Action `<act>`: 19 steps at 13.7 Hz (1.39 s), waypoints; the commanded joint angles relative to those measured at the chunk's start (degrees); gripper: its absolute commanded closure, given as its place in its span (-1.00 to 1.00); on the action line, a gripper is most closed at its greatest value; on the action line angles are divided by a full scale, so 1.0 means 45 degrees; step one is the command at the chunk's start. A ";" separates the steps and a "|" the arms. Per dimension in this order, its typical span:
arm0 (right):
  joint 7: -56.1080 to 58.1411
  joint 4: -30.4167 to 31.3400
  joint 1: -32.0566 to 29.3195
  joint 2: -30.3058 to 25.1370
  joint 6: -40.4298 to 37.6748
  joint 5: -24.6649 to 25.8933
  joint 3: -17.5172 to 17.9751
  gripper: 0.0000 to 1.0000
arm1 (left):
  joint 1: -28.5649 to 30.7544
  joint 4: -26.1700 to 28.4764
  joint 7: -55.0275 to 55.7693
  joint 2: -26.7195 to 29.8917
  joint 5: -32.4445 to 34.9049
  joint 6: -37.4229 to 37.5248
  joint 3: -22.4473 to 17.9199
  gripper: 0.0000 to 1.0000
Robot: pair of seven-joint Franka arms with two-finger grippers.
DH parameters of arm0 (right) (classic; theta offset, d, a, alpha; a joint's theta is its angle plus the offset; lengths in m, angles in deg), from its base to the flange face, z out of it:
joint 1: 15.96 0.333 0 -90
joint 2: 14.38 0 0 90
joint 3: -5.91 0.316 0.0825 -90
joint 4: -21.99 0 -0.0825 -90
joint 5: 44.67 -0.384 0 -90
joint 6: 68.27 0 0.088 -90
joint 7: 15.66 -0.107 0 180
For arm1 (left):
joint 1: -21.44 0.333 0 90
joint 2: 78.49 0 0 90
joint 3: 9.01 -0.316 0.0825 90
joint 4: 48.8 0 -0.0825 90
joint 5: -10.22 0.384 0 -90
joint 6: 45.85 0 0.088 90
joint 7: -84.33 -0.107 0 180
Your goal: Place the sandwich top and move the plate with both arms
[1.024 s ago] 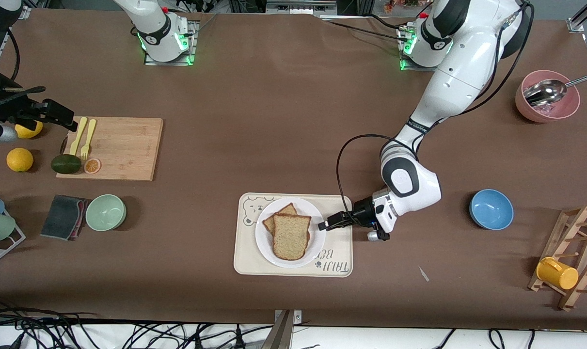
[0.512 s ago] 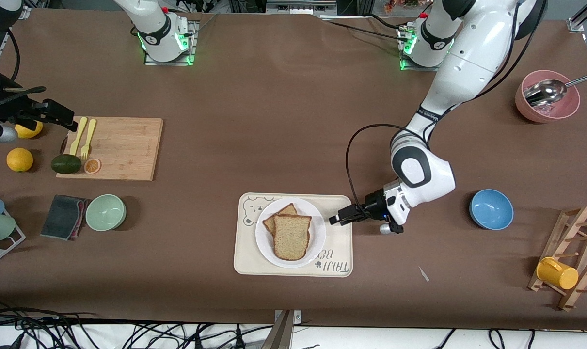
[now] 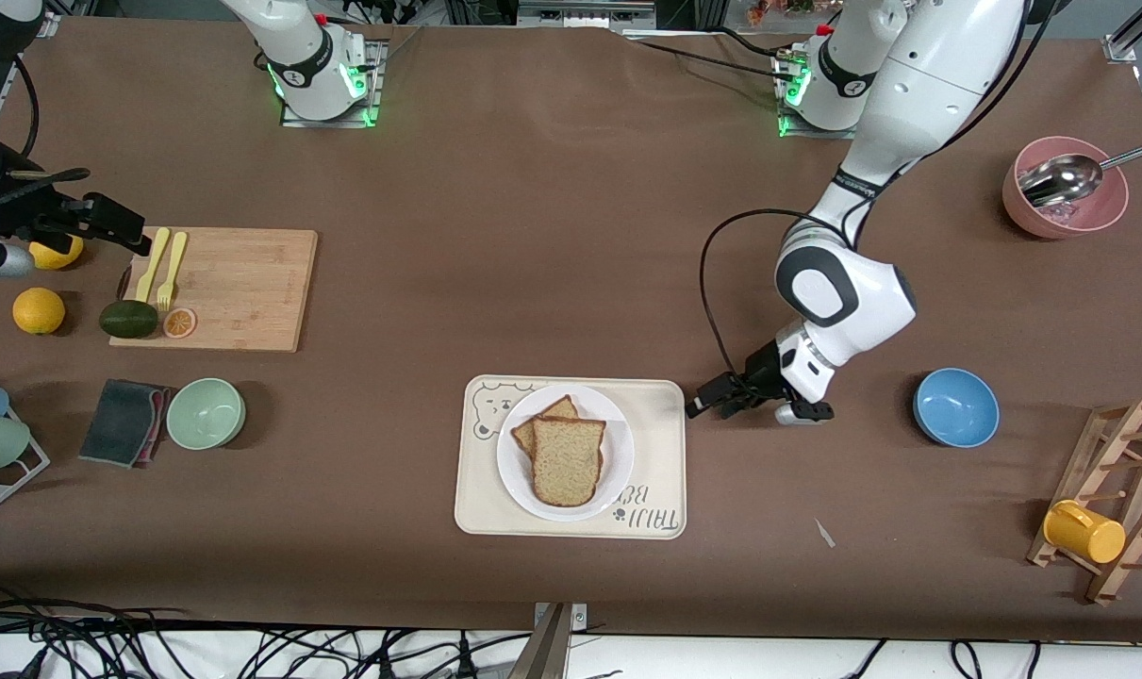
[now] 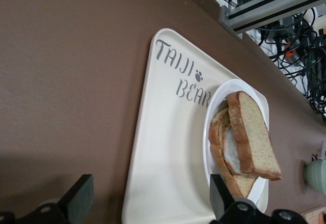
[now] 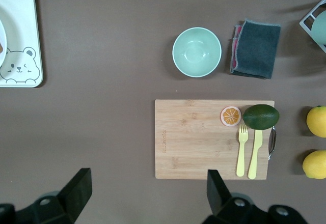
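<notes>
Left gripper, jaws spread and empty, hangs low over bare table just beside the tray edge at the left arm's end. On the front view's clock face, the plate lies at about 8 o'clock from these jaws, resting on the tray. The sandwich top already sits on the lower slice, its long axis running 12 to 6. Right gripper, jaws also apart and empty, waits above the cutting board, well apart from the plate; the left arm is nearer.
</notes>
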 commanded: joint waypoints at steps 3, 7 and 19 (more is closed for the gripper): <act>0.0136 0.0105 0.0086 -0.0151 0.0029 -0.0032 -0.0048 -1.00 | 0.1715 -0.0356 0.0800 0.0009 0.2990 0.2332 -0.0129 -1.00; 0.0136 0.0105 0.0086 -0.0151 0.0048 -0.0032 -0.0048 -1.00 | 0.2090 -0.3239 0.5593 -0.0634 0.9015 0.5867 -0.0812 -1.00; 0.0136 0.0125 0.0086 -0.0151 0.0029 -0.0052 -0.0048 -1.00 | 0.2091 -0.4694 0.9474 0.2992 1.6350 1.2413 -0.0833 -1.00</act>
